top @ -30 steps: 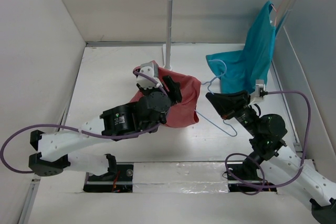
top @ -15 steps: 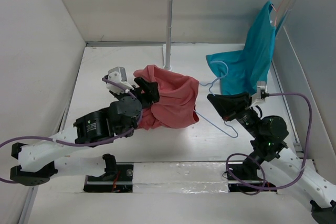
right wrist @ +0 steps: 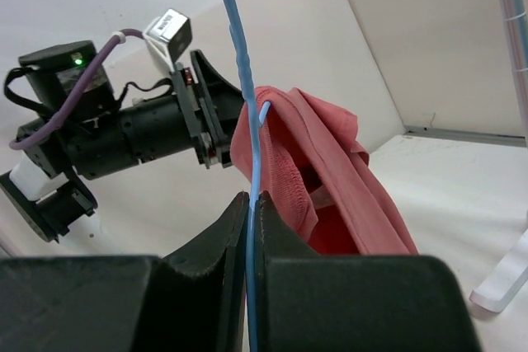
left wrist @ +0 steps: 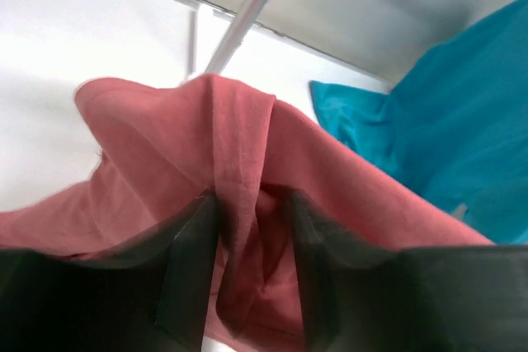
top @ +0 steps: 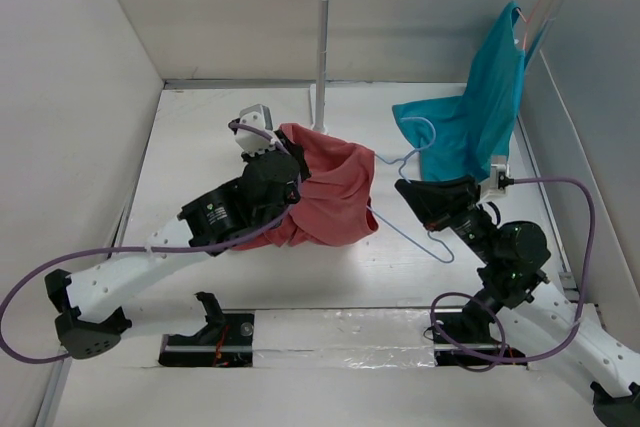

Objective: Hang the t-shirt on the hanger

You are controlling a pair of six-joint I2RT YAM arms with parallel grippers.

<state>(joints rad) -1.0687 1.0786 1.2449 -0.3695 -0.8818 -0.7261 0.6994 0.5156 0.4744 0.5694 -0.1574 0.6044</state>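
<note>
Left fingers close on crumpled red t-shirt; right fingers clamp thin wire hanger

Rack post behind, teal garment right, crowd the t-shirt.

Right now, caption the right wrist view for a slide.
Right gripper clamps thin light-blue wire hanger, bunched red t-shirt behind.

The left arm stretches from the near left corner of the bench diagonally toward its middle, forearm low, wrist camera uppermost. The left pincer is closing on a fold of the t-shirt. The right arm rises from the near right corner, elbow bent. The right pincer points toward the middle, fingers pinched tight on the hanger wire.
</note>
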